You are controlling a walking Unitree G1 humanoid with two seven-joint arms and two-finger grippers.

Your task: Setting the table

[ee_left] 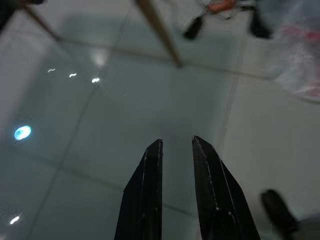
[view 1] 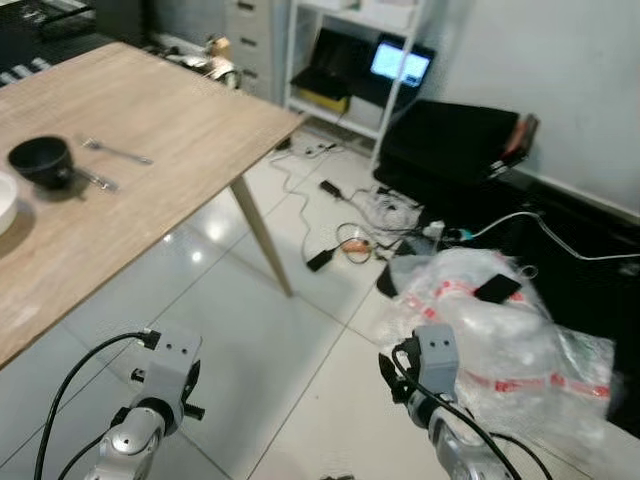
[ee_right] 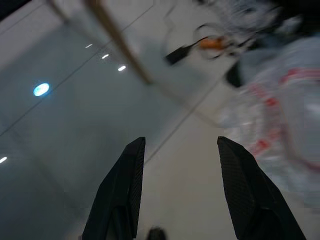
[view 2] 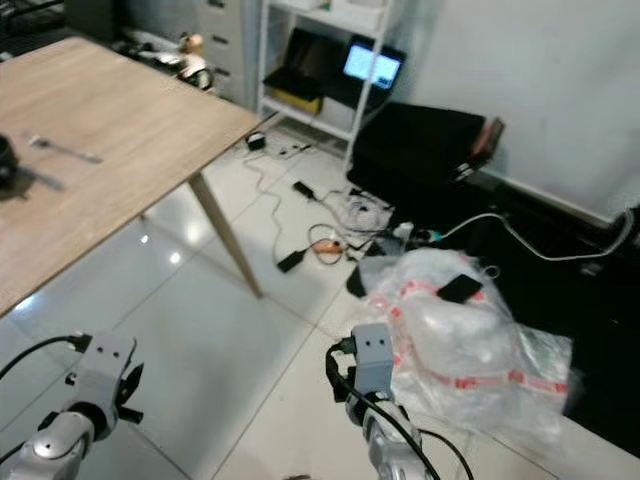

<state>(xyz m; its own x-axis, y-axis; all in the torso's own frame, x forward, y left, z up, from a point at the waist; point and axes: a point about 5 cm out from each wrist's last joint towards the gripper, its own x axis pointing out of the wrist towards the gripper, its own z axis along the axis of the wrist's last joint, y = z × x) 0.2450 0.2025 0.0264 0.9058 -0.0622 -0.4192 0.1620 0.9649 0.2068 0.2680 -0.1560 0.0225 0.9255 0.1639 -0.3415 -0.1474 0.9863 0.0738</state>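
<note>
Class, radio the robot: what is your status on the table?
Left gripper and right gripper empty over floor. Black bowl, fork on wooden table. Plastic bag and cables on floor ahead.

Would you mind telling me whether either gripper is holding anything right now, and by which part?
Nothing is held. The left gripper and right gripper both hang over the floor with nothing between their fingers.

Crumpled clear plastic bag (view 1: 500, 335) on white tiled floor (view 1: 250, 330), tangled cables (view 1: 350, 225), black bag (view 1: 450, 145), lit screen (view 1: 400, 63) on shelf
</note>
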